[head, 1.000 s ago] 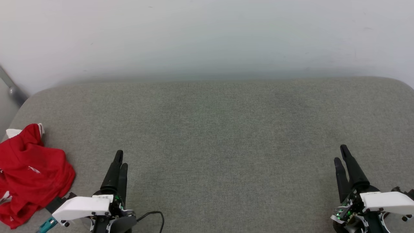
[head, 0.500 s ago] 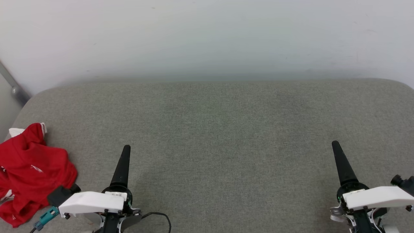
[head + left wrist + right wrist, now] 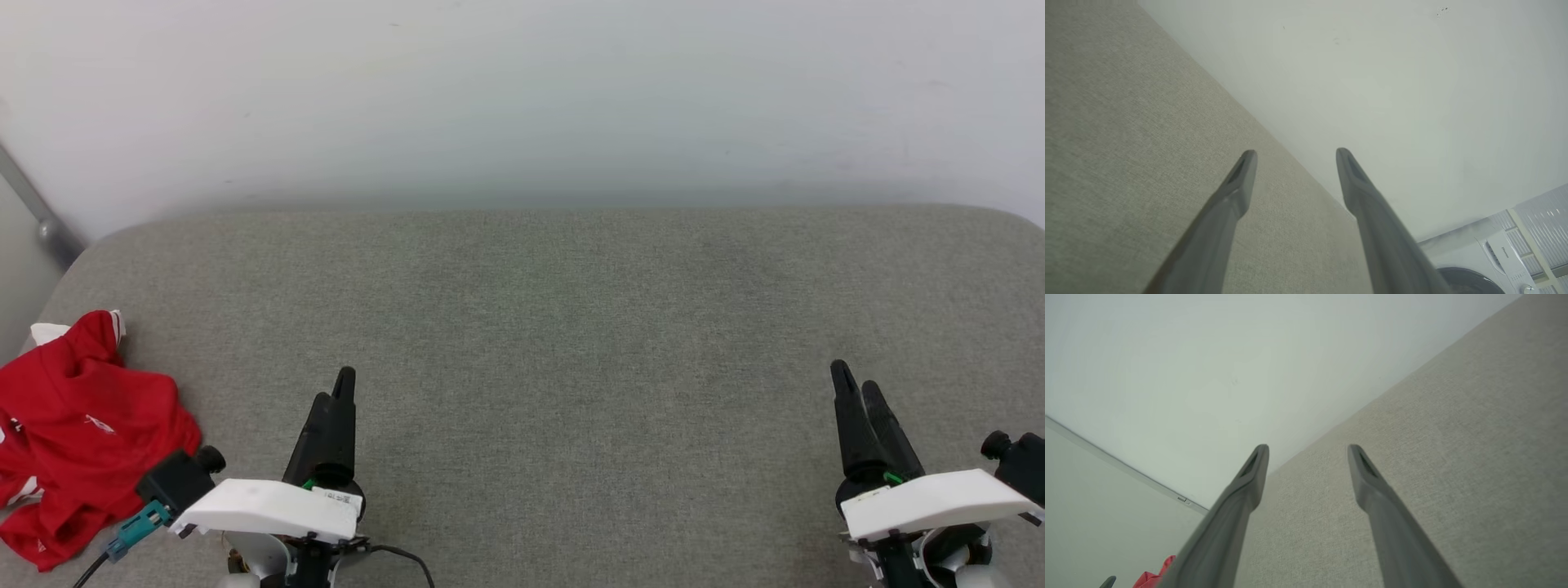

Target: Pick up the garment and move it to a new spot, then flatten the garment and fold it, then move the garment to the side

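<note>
Far left, the garment [image 3: 82, 433] lies in a crumpled red heap by the counter's [image 3: 571, 327] edge, and nothing is gripping it. Just right of the garment, the left pincer [image 3: 335, 385] hovers released, fingers spread, empty. Well apart from the garment, across the bare stretch, the right pincer [image 3: 856, 376] is spread wide and empty too. Pickup not yet begun, I'd say.

Now the risks. The heap sits close to the counter's rounded corner, so a shallow pinch on one loose fold could drag it over the side. The teal-plugged cable [image 3: 135, 531] at the left wrist is up well above the table but might snag the garment.

On to textures. The garment looks like soft red jersey knit in deep folds, with a white sleeve and striped trim poking out at its top. The counter is matte grey woven upholstery, softly rounded. The fingers are long, dark and smooth, tapering to narrow tips.
</note>
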